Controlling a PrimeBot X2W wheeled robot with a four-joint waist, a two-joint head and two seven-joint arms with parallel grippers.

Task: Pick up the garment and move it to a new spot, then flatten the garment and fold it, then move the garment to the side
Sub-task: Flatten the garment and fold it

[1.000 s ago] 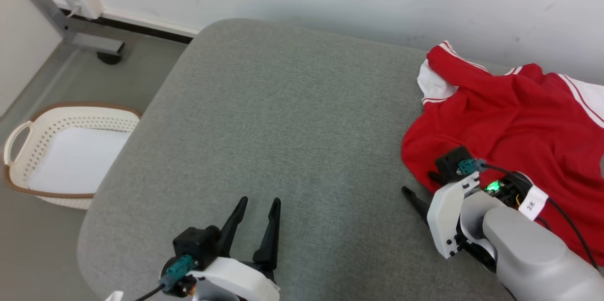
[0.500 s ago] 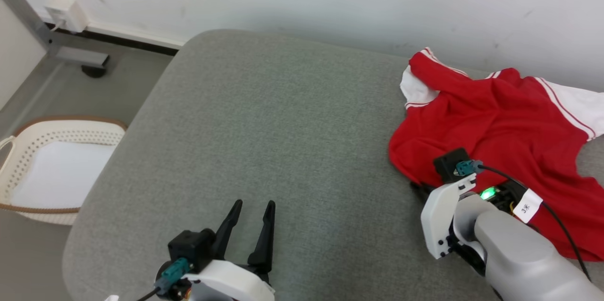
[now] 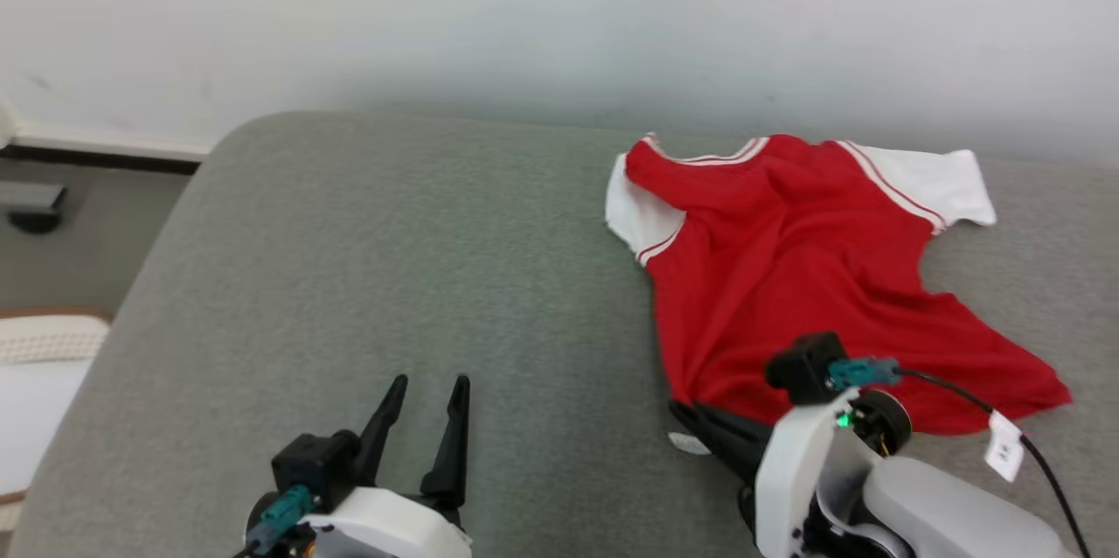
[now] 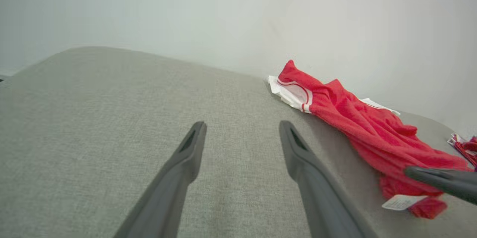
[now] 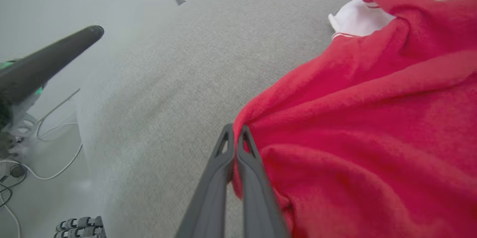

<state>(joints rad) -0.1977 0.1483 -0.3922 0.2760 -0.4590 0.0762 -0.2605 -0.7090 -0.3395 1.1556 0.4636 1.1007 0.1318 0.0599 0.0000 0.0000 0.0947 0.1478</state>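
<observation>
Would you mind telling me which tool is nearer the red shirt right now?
Right. The right tool is shut on the shirt's near corner, pinching the hem. The left tool hangs open over bare cushion, apart from the shirt, off to its left.

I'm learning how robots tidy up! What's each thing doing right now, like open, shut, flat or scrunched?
Garment: wrinkled, lying unfolded on the cushion, one hem corner pinched.
Right fingers: shut on the garment's corner.
Left fingers: open, holding nothing, over the cushion.
</observation>
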